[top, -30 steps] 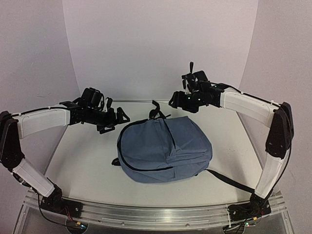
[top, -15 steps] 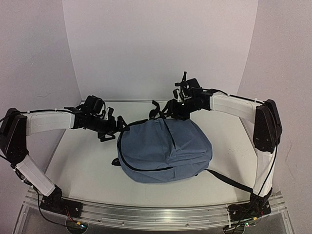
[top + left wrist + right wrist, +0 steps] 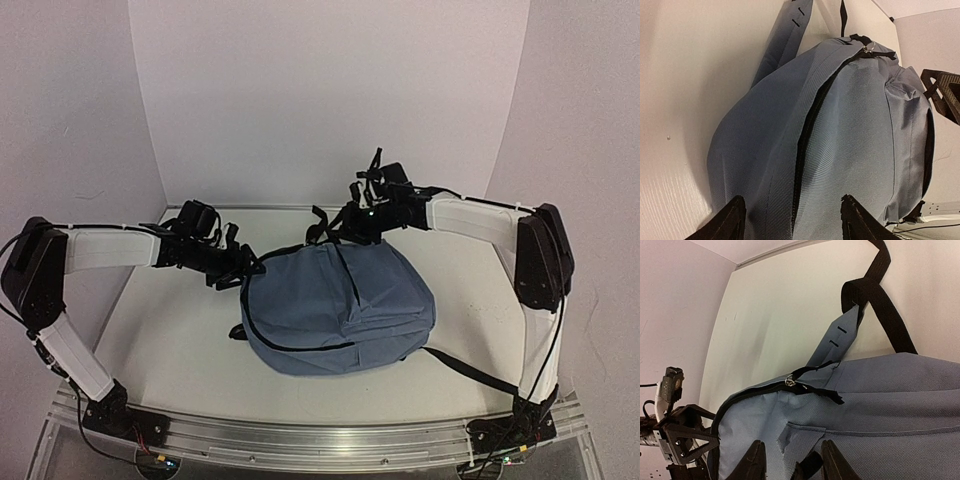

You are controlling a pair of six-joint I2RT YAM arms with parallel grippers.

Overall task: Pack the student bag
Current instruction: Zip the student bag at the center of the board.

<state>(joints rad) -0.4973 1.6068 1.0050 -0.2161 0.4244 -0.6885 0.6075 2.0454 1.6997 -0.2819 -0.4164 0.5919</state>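
The slate-blue student bag (image 3: pixel 340 305) lies flat in the middle of the table, with a black zipper line curving round its left side. My left gripper (image 3: pixel 245 265) is open at the bag's left edge. In the left wrist view its fingers straddle the dark zipper seam (image 3: pixel 800 165) on the bag (image 3: pixel 860 130). My right gripper (image 3: pixel 345 228) is open over the bag's far top, near the carry handle (image 3: pixel 322 225). In the right wrist view a black strap piece (image 3: pixel 810 466) lies between its fingers, on the bag (image 3: pixel 900 440). The metal zipper pull (image 3: pixel 789 381) sits just beyond them.
A black shoulder strap (image 3: pixel 470 370) trails from the bag toward the right arm's base. White walls close in the table on the left, back and right. The metal rail (image 3: pixel 320 440) runs along the near edge.
Both grippers have moved in toward the bag. The left one has come down to its left edge. The right one has come down and left to the bag's top.
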